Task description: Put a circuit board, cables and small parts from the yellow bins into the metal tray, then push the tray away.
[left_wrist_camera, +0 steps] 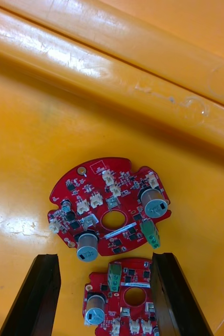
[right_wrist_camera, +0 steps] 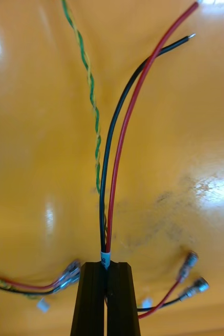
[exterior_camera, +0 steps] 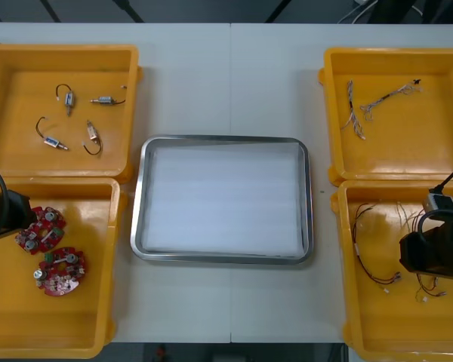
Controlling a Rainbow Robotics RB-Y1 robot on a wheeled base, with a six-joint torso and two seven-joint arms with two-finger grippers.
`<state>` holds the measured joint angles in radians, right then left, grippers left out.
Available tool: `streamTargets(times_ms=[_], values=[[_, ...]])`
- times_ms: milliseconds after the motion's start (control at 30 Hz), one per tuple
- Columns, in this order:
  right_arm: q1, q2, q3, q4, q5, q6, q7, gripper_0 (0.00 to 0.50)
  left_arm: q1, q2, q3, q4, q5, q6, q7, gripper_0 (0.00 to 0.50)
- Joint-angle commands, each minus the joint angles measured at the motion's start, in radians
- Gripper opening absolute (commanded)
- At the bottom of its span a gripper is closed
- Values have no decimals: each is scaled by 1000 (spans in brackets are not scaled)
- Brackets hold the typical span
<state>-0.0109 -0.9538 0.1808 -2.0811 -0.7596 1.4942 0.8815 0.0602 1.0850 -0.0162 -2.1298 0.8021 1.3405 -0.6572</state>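
My right gripper [right_wrist_camera: 106,265] is shut on a red and black cable [right_wrist_camera: 117,157] at its white band, low over the floor of the near right yellow bin [exterior_camera: 355,302]. That arm [exterior_camera: 434,253] hangs over the bin's cables [exterior_camera: 370,256]. My left gripper [left_wrist_camera: 104,257] stands open over the near left yellow bin [exterior_camera: 90,317]. One round red circuit board [left_wrist_camera: 109,210] lies just beyond its fingertips and a second board [left_wrist_camera: 122,302] lies between the fingers [left_wrist_camera: 35,294]. Both boards [exterior_camera: 40,230] [exterior_camera: 60,271] lie beside the left arm [exterior_camera: 7,211]. The metal tray [exterior_camera: 140,196] sits between the bins.
The far left yellow bin [exterior_camera: 15,151] holds several small metal parts [exterior_camera: 68,98]. Thin cables [exterior_camera: 362,113] lie in the far right yellow bin [exterior_camera: 438,151]. A twisted green and yellow cable [right_wrist_camera: 93,105] and plug ends [right_wrist_camera: 190,278] of another cable lie near the right fingers.
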Motion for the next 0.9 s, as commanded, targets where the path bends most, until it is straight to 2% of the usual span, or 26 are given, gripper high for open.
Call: streamTargets(times_ms=[33, 300, 400, 500, 900], values=[[-14, -36, -123, -71, -63, 55, 62, 0, 30, -8, -7, -1, -24, -15, -24, 500], [-20, -36, -221, -139, -103, 143, 102, 0, 49, -8, -22, 36, -40, -61, -41, 500], [-44, -36, -247, -163, -115, 199, 119, 0, 49, -8, -54, 50, -73, -98, -35, 500], [-70, -36, -258, -175, -129, 241, 131, 0, 49, -8, -59, 57, -72, -107, -35, 500], [-247, -36, -288, -180, -314, 414, 203, 0, 53, -8, -96, 83, -81, -118, -33, 500]])
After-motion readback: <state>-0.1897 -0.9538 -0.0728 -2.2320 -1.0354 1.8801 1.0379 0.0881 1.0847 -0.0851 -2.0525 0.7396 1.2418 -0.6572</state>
